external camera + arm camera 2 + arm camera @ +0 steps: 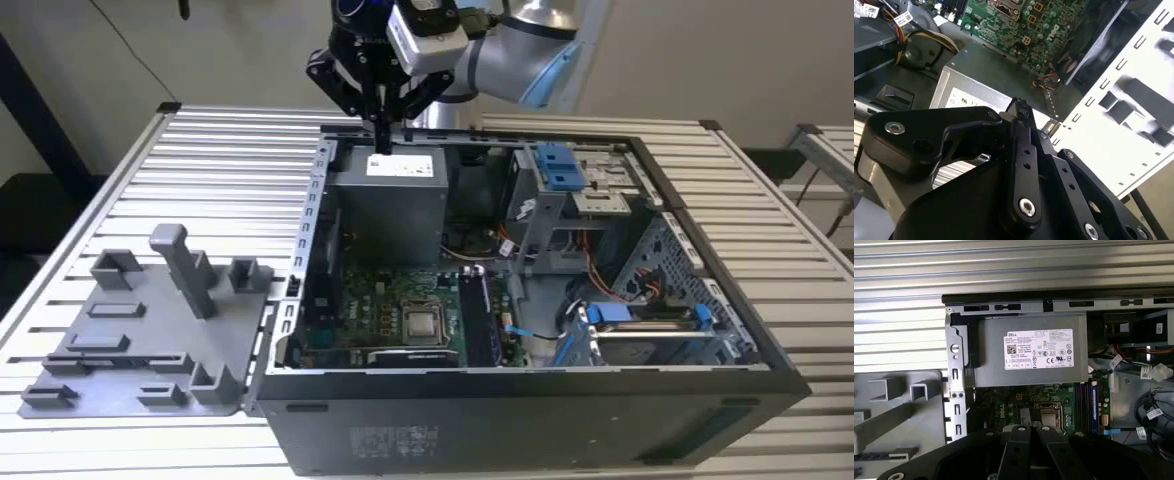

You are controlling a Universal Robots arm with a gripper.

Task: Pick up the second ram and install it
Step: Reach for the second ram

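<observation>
The slatted desk point(214, 150) carries an open computer case point(534, 400), and on the exterior view's left of it lies a grey holder tray point(134, 370). You will find no memory stick on this tray. Inside the case, the grey power supply point(387, 205) sits at the far end. After it comes the green circuit board point(380, 310) with its square silver chip point(424, 323).

The claw point(383, 140) hangs just above the power supply. Its fingers are pressed together and I see nothing between them.

The second ram point(475, 315) seems to stand already in the slots, just beside the silver chip on the exterior view's right. From the claw it lies deeper in the case, past the power supply and a little to the exterior view's right. Its long axis runs from the power supply toward the case's near wall.

Please note the doubts. In the first wrist view the sticks point(1085, 407) show as thin dark edges close together, so I cannot separate the second ram from its twin. I also cannot tell whether it is fully seated.
</observation>
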